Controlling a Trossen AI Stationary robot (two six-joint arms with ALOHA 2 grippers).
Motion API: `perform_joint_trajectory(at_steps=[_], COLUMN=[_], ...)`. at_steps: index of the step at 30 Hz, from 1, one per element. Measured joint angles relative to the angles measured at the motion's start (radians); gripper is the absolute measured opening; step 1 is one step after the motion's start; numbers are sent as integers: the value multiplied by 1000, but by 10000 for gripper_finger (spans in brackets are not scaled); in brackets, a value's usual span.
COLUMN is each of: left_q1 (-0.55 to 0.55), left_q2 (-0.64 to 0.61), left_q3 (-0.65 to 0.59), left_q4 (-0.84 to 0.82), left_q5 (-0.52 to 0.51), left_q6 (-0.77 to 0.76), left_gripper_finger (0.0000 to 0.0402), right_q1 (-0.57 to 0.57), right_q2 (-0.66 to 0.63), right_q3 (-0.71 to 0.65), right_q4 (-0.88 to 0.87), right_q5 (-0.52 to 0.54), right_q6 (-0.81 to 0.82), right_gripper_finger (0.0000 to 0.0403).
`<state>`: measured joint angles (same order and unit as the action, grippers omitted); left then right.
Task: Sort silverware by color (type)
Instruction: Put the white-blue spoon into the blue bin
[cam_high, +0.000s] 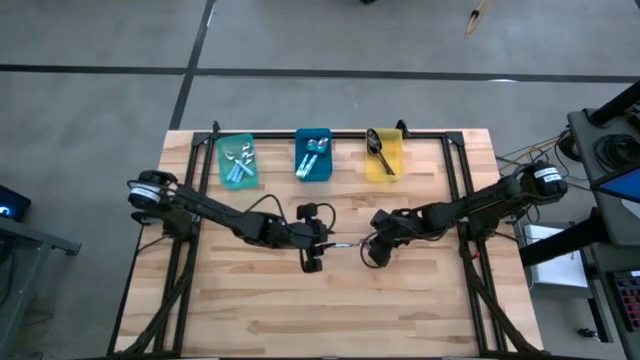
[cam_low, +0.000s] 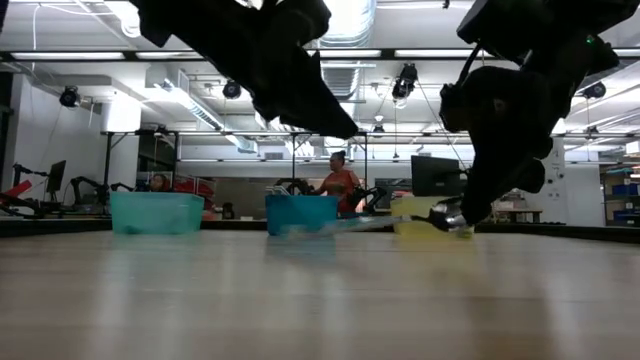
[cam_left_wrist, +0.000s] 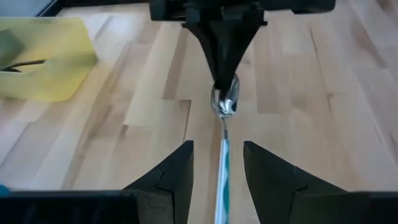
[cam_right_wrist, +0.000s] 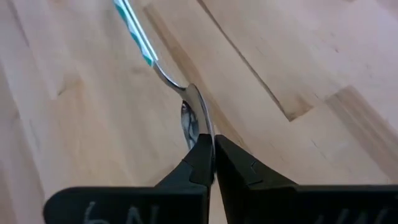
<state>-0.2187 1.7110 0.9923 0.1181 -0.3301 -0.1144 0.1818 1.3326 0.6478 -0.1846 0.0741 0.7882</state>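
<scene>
The spoon with a shiny silver bowl and light-blue handle (cam_left_wrist: 222, 163) runs off the left wrist view at six o'clock, so its handle end is unseen; in the right wrist view it is cut off at eleven o'clock. The tip of its bowl is hidden between the right gripper's (cam_right_wrist: 208, 154) closed dark fingers. From above, spoons in the teal plastic bin (cam_high: 237, 160) are too small to count.

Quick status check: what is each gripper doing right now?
Left gripper: open, its fingers above the spoon handle.
Right gripper: shut on the spoon's silver bowl, mid-table.
</scene>
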Motion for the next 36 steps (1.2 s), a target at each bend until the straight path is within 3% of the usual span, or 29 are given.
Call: perform_joint_trajectory(at_steps=[7, 36], left_q1=[-4, -8], left_q2=[68, 72], left_q3=[0, 0], left_q4=[100, 122], left_q5=[0, 0], left_q6=[16, 22], left_gripper_finger=[120, 120], right_q1=[0, -2], right_q2=[17, 19], right_q3=[0, 0], right_q4=[7, 1], right_q5=[1, 40], right_q6=[50, 175], right_gripper_finger=[8, 9])
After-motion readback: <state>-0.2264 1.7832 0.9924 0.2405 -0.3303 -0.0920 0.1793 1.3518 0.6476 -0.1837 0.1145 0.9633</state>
